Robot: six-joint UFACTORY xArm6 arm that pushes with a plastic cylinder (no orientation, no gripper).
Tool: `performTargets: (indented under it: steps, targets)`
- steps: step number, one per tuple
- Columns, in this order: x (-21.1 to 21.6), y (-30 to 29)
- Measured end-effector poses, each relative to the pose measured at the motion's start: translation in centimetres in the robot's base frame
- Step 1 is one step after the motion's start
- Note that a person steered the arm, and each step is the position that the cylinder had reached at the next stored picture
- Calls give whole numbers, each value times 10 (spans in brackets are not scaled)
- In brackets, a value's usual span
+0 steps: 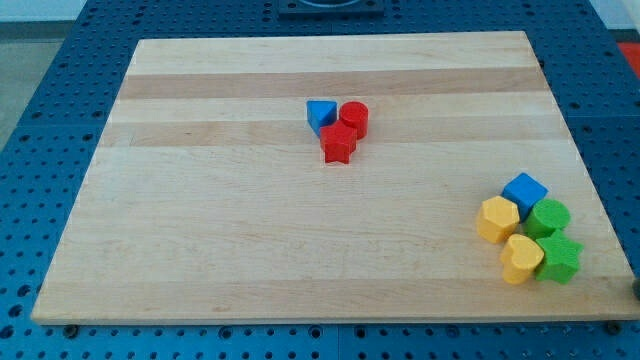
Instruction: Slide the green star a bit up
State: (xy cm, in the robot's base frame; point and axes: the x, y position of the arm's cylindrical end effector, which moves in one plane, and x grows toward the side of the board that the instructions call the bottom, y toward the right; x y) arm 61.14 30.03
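While eight small coloured blocks sit on the pale wooden board (250,240), we cannot find my tip with any certainty; only a dark sliver shows at the view's right edge near the bottom, too little to identify, so we cannot tell what the rod touches. We count two clusters. Near the top centre lie three blocks touching: one blue triangular block (320,115), one red cylinder (354,118) and one red star (340,144). At the bottom right lie five: one blue cube (525,190), one green cylinder (549,217), two yellow blocks, a hexagonal one (497,219) and a rounder one (521,258), and the green star (559,259), lowest and rightmost, touching the rounder yellow block and the green cylinder.
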Motion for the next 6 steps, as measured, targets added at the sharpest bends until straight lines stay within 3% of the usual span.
performTargets:
  steps: [6]
  targets:
    - [-16, -71]
